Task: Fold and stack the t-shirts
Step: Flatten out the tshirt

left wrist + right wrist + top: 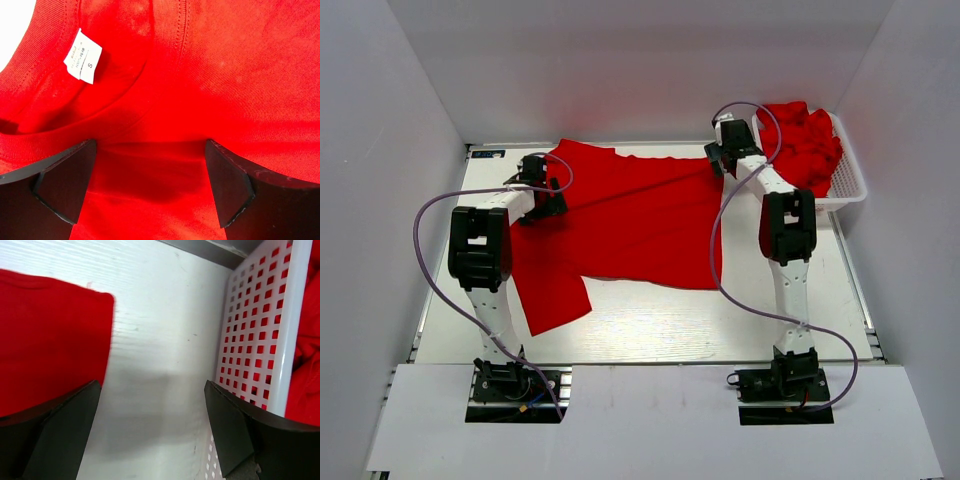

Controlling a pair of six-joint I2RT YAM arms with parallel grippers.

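1. White tabletop [650, 335], walled in white, carries one red t-shirt [630, 220] spread flat across its middle, with one part trailing near-left.
2. Left gripper [150, 190] sits over the shirt's collar, near the size label [82, 62], jaws spread wide and gripping nothing.
3. Right gripper [152, 430] hangs over bare table between the shirt's edge and the white mesh basket [250, 340], released and empty.
4. Far right, that basket holds crumpled red t-shirts [805, 140].

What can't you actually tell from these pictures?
Top view: how many t-shirts fill the basket; they are one crumpled heap.
Left wrist view: print on the label is too small; only S reads.
Top view: the left arm covers part of the spread t-shirt.
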